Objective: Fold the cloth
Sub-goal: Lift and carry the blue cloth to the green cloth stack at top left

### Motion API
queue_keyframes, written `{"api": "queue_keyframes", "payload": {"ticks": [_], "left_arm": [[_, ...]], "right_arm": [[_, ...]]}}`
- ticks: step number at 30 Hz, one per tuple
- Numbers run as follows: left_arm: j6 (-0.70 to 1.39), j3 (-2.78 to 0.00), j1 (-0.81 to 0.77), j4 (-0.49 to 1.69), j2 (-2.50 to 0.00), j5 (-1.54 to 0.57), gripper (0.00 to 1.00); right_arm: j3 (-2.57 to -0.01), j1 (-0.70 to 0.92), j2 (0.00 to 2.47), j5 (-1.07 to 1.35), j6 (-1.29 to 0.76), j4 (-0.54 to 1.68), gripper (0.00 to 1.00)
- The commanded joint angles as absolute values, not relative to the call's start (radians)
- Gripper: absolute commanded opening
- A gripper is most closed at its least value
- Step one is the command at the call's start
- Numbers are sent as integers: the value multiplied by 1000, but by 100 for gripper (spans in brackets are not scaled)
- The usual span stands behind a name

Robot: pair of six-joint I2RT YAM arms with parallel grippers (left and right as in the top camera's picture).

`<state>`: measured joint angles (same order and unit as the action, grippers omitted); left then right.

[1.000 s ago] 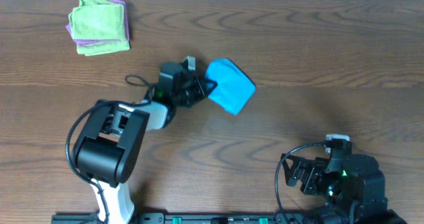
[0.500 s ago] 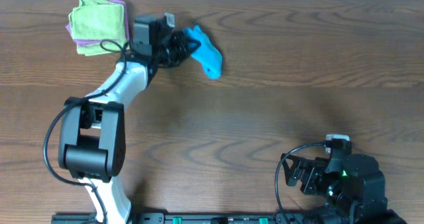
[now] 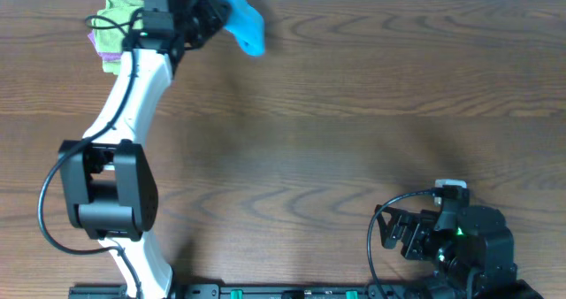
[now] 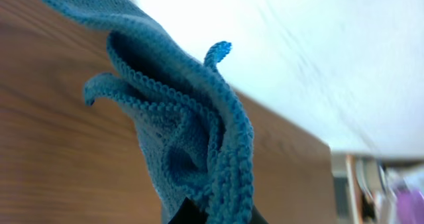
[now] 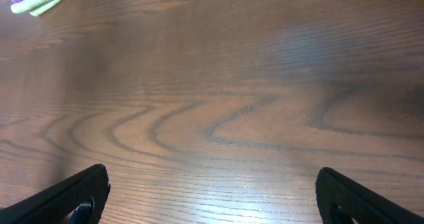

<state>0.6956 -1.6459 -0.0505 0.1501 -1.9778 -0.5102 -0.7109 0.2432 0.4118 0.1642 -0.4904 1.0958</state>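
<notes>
Two arms work at a wooden table (image 3: 371, 113). The left arm (image 3: 133, 87) stretches to the far edge, and the left gripper (image 3: 202, 14) is clamped tight on the cloth (image 3: 243, 20). The cloth hangs bunched, apparently lifted off the tabletop, near a folded green cloth (image 3: 108, 20). The right gripper (image 5: 211, 177) sits by the near edge, well apart, with its jaws spread wide and holding nothing.

In the left wrist view, the cloth gathers into loose pleats at the pinch and its knitted hem (image 4: 228, 124) curls free. It is judged light and wholly limp: it sags under its own weight and will likely keep no shape until laid flat. The nubby weave looks grippy rather than slippery, and it seems in no way fragile.

Corners or hem look like the best hold, probably one per gripper. A mid-bunch pinch hides the edges needed for a fold.
</notes>
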Motion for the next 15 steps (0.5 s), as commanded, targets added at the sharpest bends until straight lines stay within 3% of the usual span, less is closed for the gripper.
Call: {"api": "queue_keyframes", "payload": {"ticks": [1,7,15], "left_arm": [[668,-1681,9,129,-1986,-437,6],[668,-1681,121,87,-1990,-419,6],[623,-1681,145,18,-1991,-386,6]], "right_arm": [[-707,235,411,168,-501,1096,99],[-707,235,411,168,-501,1092,99],[-707,235,411,168,-501,1093,99]]}}
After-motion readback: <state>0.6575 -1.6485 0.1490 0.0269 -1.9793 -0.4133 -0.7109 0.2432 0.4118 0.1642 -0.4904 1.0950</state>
